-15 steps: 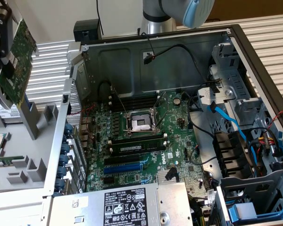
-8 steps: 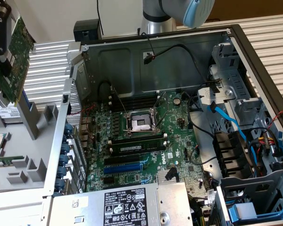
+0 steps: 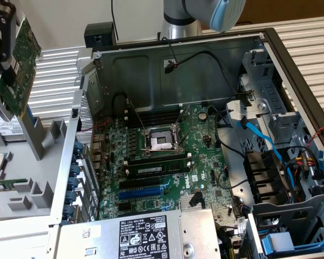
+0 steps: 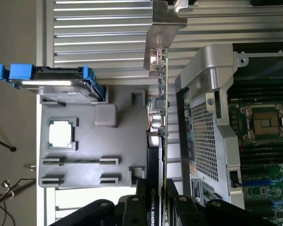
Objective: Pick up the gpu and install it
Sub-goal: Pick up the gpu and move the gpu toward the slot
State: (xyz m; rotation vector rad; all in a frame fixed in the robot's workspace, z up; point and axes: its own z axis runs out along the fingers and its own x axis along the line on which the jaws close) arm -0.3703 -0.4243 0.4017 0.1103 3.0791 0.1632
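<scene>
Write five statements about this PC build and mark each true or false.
1. The hand grips the gpu. True.
2. The gpu is plugged in. False: it is held in the air outside the case.
3. A CPU lies in the gray tray. True.
4. The case is closed. False: it lies open, with the motherboard exposed.
5. The blue slots are empty. True.

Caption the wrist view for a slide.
Pincer holds the gpu edge-on, grey parts tray and open computer case beyond.
</scene>
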